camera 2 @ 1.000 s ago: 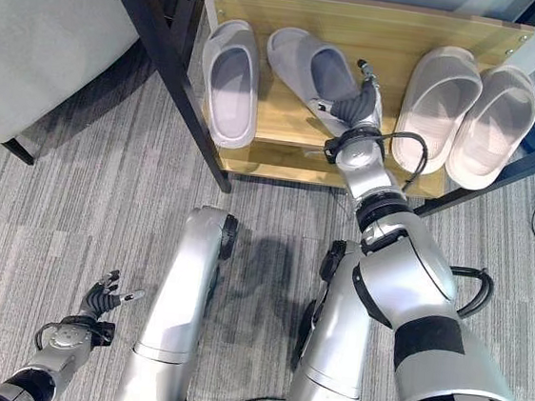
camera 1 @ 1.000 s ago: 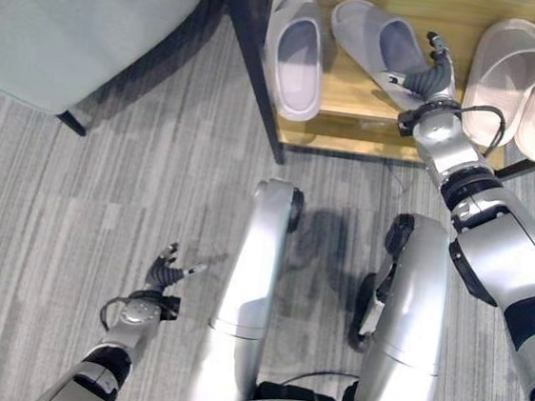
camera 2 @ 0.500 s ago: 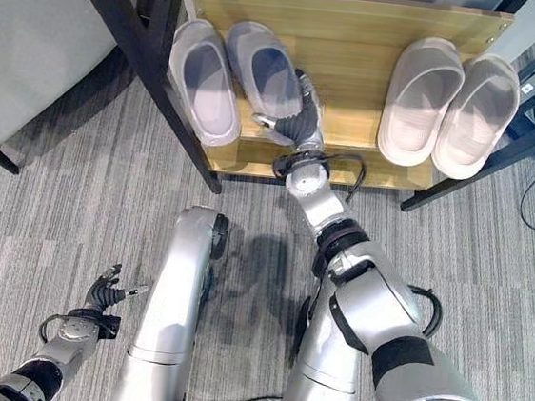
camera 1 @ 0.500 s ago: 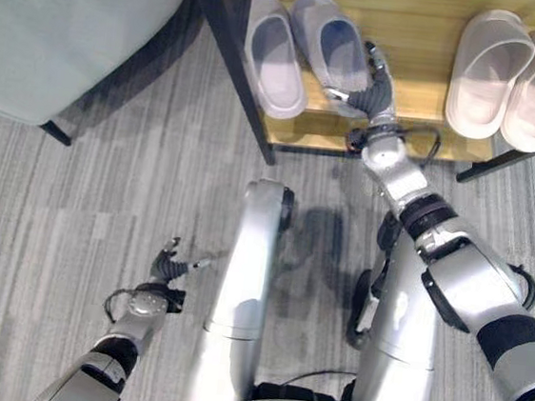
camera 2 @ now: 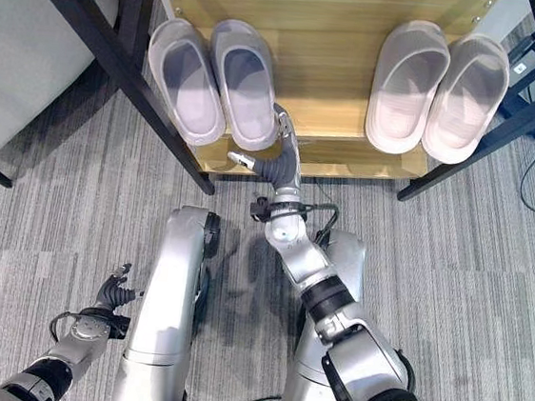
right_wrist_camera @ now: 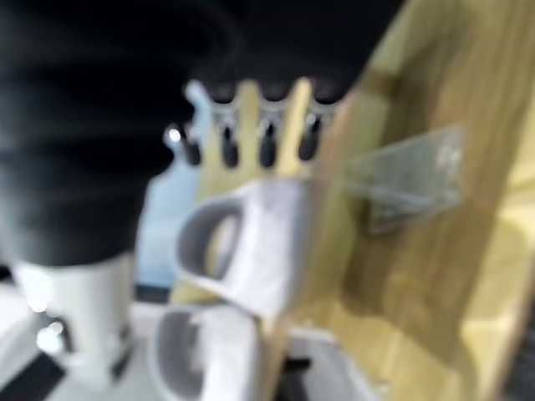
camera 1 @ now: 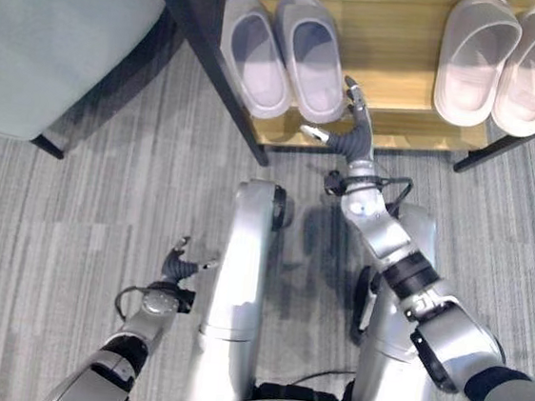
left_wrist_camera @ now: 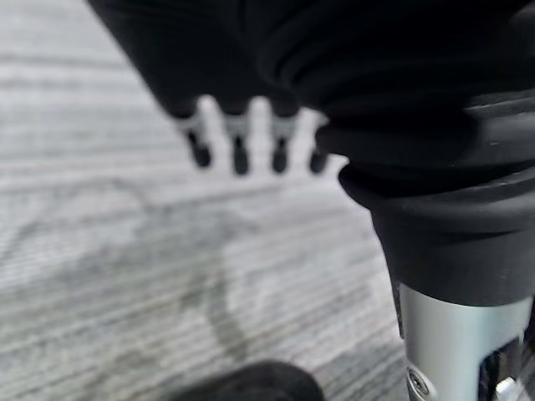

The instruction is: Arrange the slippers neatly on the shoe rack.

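My right hand (camera 1: pixel 351 133) hovers with fingers spread, holding nothing, at the shoe rack's (camera 1: pixel 395 80) front edge beside the grey slippers (camera 1: pixel 283 54) paired at its left end; a careless sweep could knock them crooked.

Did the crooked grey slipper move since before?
Yes. The right grey slipper lay slanted, apart from its mate; now it sits straight beside the left grey slipper on the shoe rack. The right hand is open at its heel.

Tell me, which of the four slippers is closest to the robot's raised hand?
The grey slipper second from the left; the right hand is by its heel. The beige pair sits apart.
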Robot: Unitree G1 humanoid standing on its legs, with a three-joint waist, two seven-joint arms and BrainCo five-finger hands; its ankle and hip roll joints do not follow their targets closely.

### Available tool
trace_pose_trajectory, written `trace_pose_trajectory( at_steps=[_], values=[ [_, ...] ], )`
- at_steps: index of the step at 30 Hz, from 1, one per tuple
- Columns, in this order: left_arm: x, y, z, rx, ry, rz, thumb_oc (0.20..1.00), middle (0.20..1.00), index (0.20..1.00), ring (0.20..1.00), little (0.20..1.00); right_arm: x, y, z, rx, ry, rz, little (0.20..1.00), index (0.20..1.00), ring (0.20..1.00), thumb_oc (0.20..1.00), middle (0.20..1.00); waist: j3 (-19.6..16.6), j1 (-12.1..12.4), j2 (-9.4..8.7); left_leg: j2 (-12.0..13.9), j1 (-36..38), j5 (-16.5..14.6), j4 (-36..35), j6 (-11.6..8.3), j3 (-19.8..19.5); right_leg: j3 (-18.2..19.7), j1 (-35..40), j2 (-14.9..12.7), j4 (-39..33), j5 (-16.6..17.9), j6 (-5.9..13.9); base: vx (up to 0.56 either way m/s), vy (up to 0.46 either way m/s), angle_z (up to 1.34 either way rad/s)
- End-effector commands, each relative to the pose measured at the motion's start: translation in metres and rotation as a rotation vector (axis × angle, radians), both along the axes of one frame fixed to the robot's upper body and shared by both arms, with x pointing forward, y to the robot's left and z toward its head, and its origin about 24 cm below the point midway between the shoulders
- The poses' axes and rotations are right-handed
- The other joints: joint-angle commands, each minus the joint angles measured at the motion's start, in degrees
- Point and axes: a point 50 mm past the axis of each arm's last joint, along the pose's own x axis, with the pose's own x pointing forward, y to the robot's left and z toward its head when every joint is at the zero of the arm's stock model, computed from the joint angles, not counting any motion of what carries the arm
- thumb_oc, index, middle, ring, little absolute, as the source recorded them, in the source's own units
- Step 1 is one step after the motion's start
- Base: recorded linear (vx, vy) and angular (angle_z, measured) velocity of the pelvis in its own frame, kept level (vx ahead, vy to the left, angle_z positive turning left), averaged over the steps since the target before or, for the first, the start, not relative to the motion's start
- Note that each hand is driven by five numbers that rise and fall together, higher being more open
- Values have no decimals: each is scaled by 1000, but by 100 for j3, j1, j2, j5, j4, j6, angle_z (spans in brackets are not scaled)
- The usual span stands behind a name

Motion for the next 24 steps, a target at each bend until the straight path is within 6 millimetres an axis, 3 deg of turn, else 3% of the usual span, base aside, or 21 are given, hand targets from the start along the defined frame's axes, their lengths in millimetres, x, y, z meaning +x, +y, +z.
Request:
trace_pose_trajectory(
  at_steps=[1, 3, 5, 6, 7, 8, 9, 10, 11, 12, 13, 14, 15, 17, 23, 24],
  values=[
    [-11, -6, -8, 52, 25, -69, 1000, 1000, 1000, 1000, 1000, -22, 14, 39, 5, -237, 177, 1000, 1000, 1000, 1000, 1000, -212, 211, -99, 11, 129, 92, -383, 562, 374, 516, 771, -37, -18, 1040, -402, -85, 105, -2],
    [-6, -16, -12, 64, 41, -104, 1000, 1000, 1000, 1000, 1000, -35, 1, 16, -22, -188, 163, 1000, 1000, 1000, 1000, 1000, -600, 135, -164, 207, 470, 559, -1869, 610, 424, 254, 1038, -221, -1549, 1226, -441, -127, 158, 7],
    [-6, -24, -14, 70, 47, -132, 1000, 1000, 1000, 1000, 1000, -43, -14, -16, -36, -82, 122, 1000, 1000, 1000, 1000, 1000, -763, 64, -183, 323, 880, 856, -2716, 664, 470, 110, 1260, -271, -2362, 1399, -405, -112, 183, 8],
    [-8, -33, -17, 59, 47, -151, 1000, 1000, 1000, 1000, 1000, -56, -34, -55, -98, 53, 83, 1000, 1000, 1000, 1000, 1000, -808, -21, -217, 497, 1661, 1178, -3782, 704, 502, -105, 1825, -377, -3452, 1538, -398, -131, 172, -49],
    [-8, -34, -17, 66, 52, -164, 1000, 1000, 1000, 1000, 1000, -60, -46, -74, -152, 125, 48, 1000, 1000, 1000, 1000, 1000, -802, -79, -231, 563, 2021, 1369, -4265, 712, 493, -226, 2102, -409, -3911, 1633, -381, -158, 200, -87],
    [-4, -46, -17, 76, 50, -223, 1000, 1000, 1000, 1000, 1000, -74, -70, -124, -190, 346, -23, 1000, 1000, 1000, 1000, 1000, -836, -197, -273, 703, 2966, 1826, -5601, 663, 569, -435, 2928, -419, -5300, 1985, -248, -110, 95, -92],
    [-3, -51, -18, 89, 60, -272, 1000, 1000, 1000, 1000, 1000, -83, -87, -142, -215, 424, -82, 1000, 1000, 1000, 1000, 1000, -855, -250, -308, 733, 3370, 2104, -6271, 647, 635, -593, 3267, -415, -6025, 2154, -222, -38, 31, -46],
    [-4, -61, -17, 127, 59, -392, 1000, 1000, 1000, 1000, 1000, -106, -115, -175, -278, 582, -148, 1000, 1000, 1000, 1000, 1000, -1015, -363, -391, 701, 4122, 2536, -7404, 518, 715, -830, 4044, -380, -7195, 2386, -127, 21, -43, -59],
    [-4, -61, -17, 127, 59, -392, 1000, 1000, 1000, 1000, 1000, -106, -115, -175, -278, 582, -148, 1000, 1000, 1000, 1000, 1000, -1015, -363, -391, 701, 4122, 2536, -7404, 518, 715, -830, 4044, -380, -7195, 2386, -127, 195, -61, -34],
    [-21, -90, -21, 125, 68, -623, 1000, 1000, 1000, 1000, 1000, -162, -170, -230, -272, 886, -368, 1000, 1000, 1000, 1000, 1000, -1540, -522, -410, 721, 5715, 3479, -9804, 384, 988, -1211, 5528, -340, -9592, 3540, 242, 222, -45, -47],
    [-23, -95, -20, 104, 64, -653, 1000, 1000, 1000, 1000, 1000, -175, -179, -241, -259, 962, -422, 1000, 1000, 1000, 1000, 1000, -1648, -521, -397, 704, 6075, 3621, -10295, 351, 1030, -1280, 5871, -308, -10112, 3735, 301, 221, -46, -27],
    [-23, -95, -20, 104, 65, -653, 1000, 1000, 1000, 1000, 1000, -175, -179, -241, -258, 962, -422, 1000, 1000, 1000, 1000, 1000, -1616, -517, -400, 706, 6136, 3641, -10341, 350, 1034, -1283, 5930, -303, -10155, 3755, 300, 207, -85, -40],
    [-31, -111, -15, 83, 30, -768, 1000, 1000, 1000, 1000, 1000, -199, -194, -253, -271, 1058, -489, 1000, 1000, 1000, 1000, 1000, -1827, -530, -369, 725, 6828, 3833, -11202, 288, 1159, -1333, 6527, -234, -10935, 4052, 416, 207, -114, -60],
    [-37, -123, -7, 50, -1, -865, 1000, 1000, 1000, 1000, 1000, -218, -202, -263, -260, 1143, -530, 1000, 1000, 1000, 1000, 1000, -2038, -523, -333, 723, 7398, 4011, -11876, 226, 1234, -1362, 7026, -151, -11614, 4261, 470, 225, -127, -73],
    [-39, -139, 23, 55, -96, -1082, 1000, 1000, 1000, 1000, 1000, -245, -208, -277, -241, 1288, -563, 1000, 1000, 1000, 1000, 1000, -2430, -512, -225, 695, 8378, 4290, -12950, 186, 1342, -1294, 7830, 19, -12591, 4509, 489, 145, -101, -1],
    [-37, -141, 36, 75, -141, -1140, 1000, 1000, 1000, 1000, 1000, -250, -209, -280, -237, 1315, -575, 1000, 1000, 1000, 1000, 1000, -2478, -500, -193, 686, 8550, 4343, -13125, 164, 1364, -1306, 8008, 40, -12789, 4554, 494, 92, -85, 12]
  ],
)
